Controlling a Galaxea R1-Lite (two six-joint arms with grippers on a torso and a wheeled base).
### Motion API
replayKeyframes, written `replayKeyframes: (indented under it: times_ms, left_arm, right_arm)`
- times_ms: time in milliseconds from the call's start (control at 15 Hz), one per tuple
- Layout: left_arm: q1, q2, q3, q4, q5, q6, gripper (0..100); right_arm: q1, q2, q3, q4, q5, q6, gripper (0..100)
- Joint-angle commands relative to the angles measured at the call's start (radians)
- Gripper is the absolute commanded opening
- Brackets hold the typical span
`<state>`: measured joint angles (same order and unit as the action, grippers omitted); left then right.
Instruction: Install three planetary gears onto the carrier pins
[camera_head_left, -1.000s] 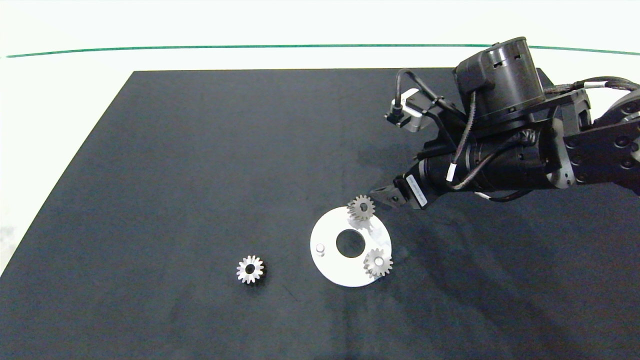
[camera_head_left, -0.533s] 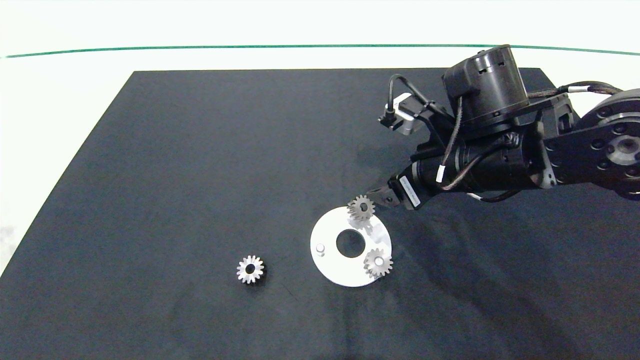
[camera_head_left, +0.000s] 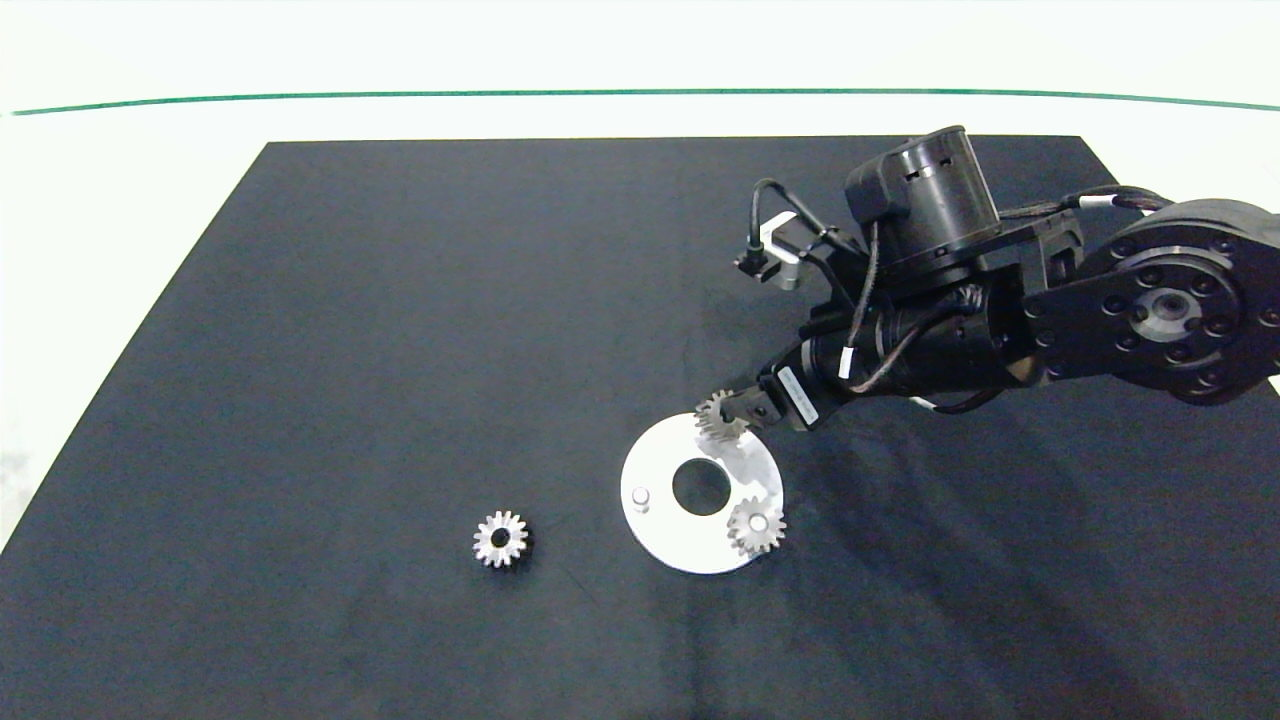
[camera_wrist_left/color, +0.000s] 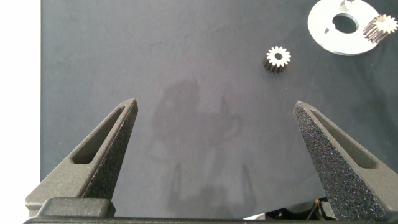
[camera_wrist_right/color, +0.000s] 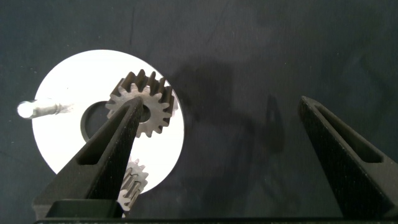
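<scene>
1. Since one second ago the right arm has swung lower and further left over the desk (camera_head_left: 400, 300); its fingertip, then just right of the far gear, now overlaps that gear's right edge in the head view.
2. Right gripper (camera_wrist_right/color: 227, 149): fingers spread wide, nothing held between them. In the right wrist view one finger (camera_wrist_right/color: 109, 146) lies across the far gear (camera_head_left: 717, 415), its tip over the bore; actual contact cannot be confirmed. The other finger sits well off the disc, over bare black mat.
3. White disc (camera_head_left: 660, 545) lies on the desk, right of centre, near side. Positions of disc and all three gears unchanged across the frames.
4. Far gear: at the disc's far edge, partly overhanging the rim. Whether it is fully seated on its pin cannot be told; the pin is hidden.
5. Second gear (camera_head_left: 756, 526): on the near-right pin, the pin top showing pale through the bore.
6. Third carrier pin (camera_head_left: 640, 495), left side of disc: bare, upright.
7. Third gear (camera_head_left: 499, 539): flat on the desk, well left of the disc, untouched.
8. Left gripper (camera_wrist_left/color: 221, 155): out of the head view; per its wrist camera it hangs above empty mat, fingers wide apart, holding nothing, well away from the loose gear and disc.
</scene>
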<state>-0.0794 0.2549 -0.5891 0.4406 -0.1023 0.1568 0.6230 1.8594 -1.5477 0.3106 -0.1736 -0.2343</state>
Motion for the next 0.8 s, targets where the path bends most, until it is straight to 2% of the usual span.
replayKeyframes:
  times_ms: [67,600,800]
  left_arm:
    - [0.001,0.000,0.000,0.003,0.000,0.001,100]
    - [0.000,0.000,-0.008,0.004,0.000,0.001,100]
    - [0.000,0.003,-0.008,0.003,0.000,0.001,100]
  right_arm:
    - [0.000,0.014,-0.003,-0.001,0.000,-0.002,100]
    - [0.003,0.031,-0.043,0.004,0.008,-0.002,100]
    - [-0.002,-0.101,-0.009,0.021,0.008,-0.004,100]
